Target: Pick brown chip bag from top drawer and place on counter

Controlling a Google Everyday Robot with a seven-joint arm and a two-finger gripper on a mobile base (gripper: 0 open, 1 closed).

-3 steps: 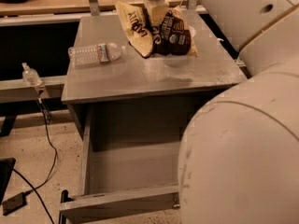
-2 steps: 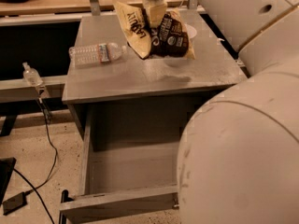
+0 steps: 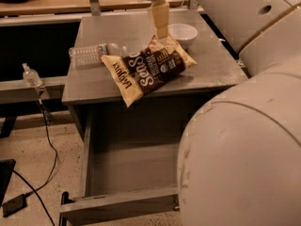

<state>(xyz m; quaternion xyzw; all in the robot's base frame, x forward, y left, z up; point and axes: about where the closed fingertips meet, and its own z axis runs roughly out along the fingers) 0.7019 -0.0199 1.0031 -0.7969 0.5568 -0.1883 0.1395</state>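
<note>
The brown chip bag [image 3: 149,69] lies flat on the counter [image 3: 221,62]. Its tan end points to 7 o'clock and overhangs the open top drawer [image 3: 131,168]. The pincer [image 3: 161,29] stands at the bag's 12 o'clock corner; I cannot tell whether it is gripping or released. The bag looks light, crinkly, slippery and easily crushed, so a sealed end seam is probably the best hold.

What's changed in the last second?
The brown chip bag dropped from hanging upright under the gripper to lying flat on the counter, nearer its front edge; the gripper sits at the bag's rear edge. The water bottle and open top drawer stayed put.
</note>
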